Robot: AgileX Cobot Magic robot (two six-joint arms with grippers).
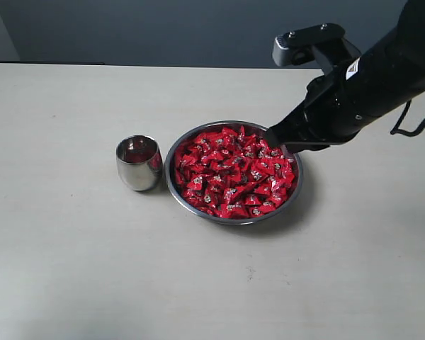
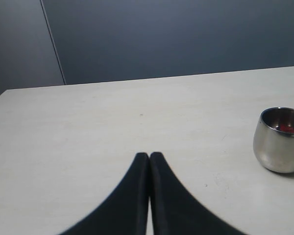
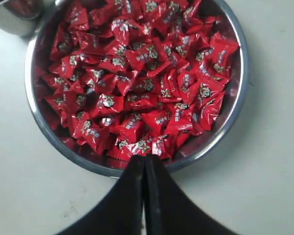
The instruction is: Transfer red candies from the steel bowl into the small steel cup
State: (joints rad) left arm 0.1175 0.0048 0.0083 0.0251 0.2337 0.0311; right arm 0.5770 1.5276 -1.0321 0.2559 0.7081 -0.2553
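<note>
The steel bowl [image 1: 168, 173] sits mid-table, heaped with red candies [image 1: 234, 173]. Just left of it stands the small steel cup [image 1: 138, 164], with red showing inside. My right gripper [image 1: 270, 136] is shut well above the bowl's far right rim. In the right wrist view its fingertips [image 3: 145, 157] press together above the bowl's rim [image 3: 243, 73], and I see nothing between them. The left gripper [image 2: 149, 155] is shut and empty above bare table, well short of the cup [image 2: 279, 144], where a red candy [image 2: 285, 128] lies inside.
The pale table [image 1: 71, 269] stretches around bowl and cup. A dark wall [image 1: 163, 28] runs behind the table's far edge. The right arm's black body [image 1: 368, 85] reaches in from the upper right. The cup's edge [image 3: 12, 17] shows beside the bowl in the right wrist view.
</note>
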